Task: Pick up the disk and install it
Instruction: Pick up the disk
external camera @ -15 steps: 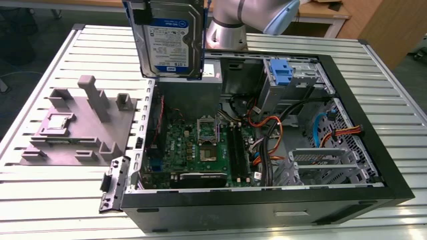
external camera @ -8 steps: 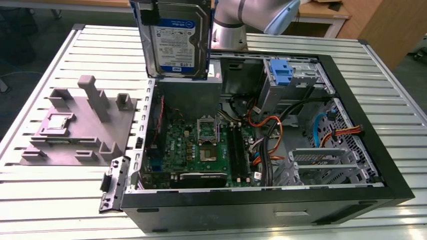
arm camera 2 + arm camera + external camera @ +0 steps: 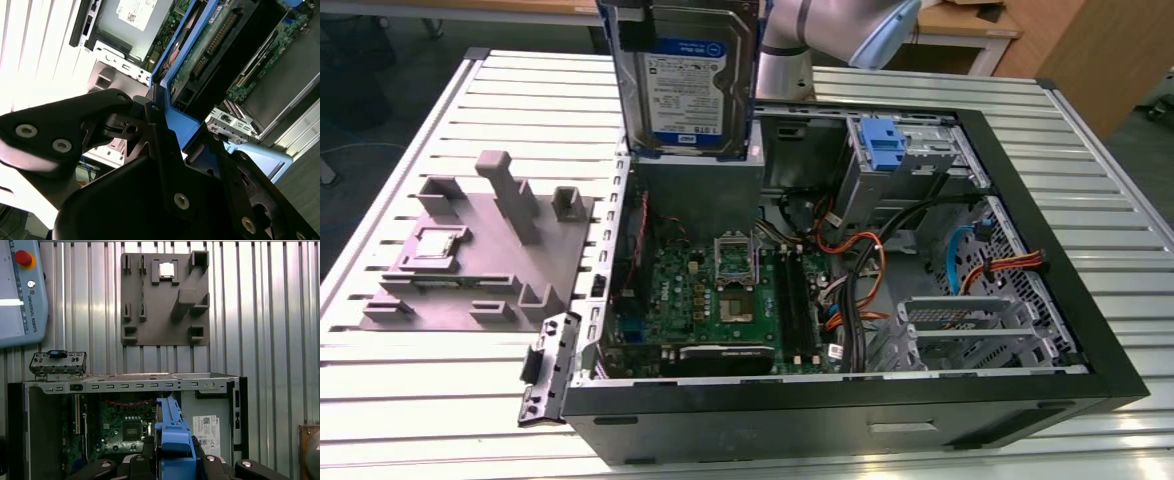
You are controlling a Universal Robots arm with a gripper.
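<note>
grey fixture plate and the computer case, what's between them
In the first wrist view, just a bare strip of slatted table between the grey fixture plate and the computer case.

You are seeing the disk (image 3: 687, 80) showing silver metal with a white-and-blue label, its bracket blue against the black fingers (image 3: 165, 150). The worktop (image 3: 427, 400) is showing pale silver ribbed stripes. The fixture block (image 3: 480, 250) is reading flat grey at nine o'clock of the black case (image 3: 854, 410). Inside, the motherboard (image 3: 707, 300) is showing green, the cables (image 3: 1011, 264) orange, and a second carrier (image 3: 887, 150) blue at one o'clock.
</note>
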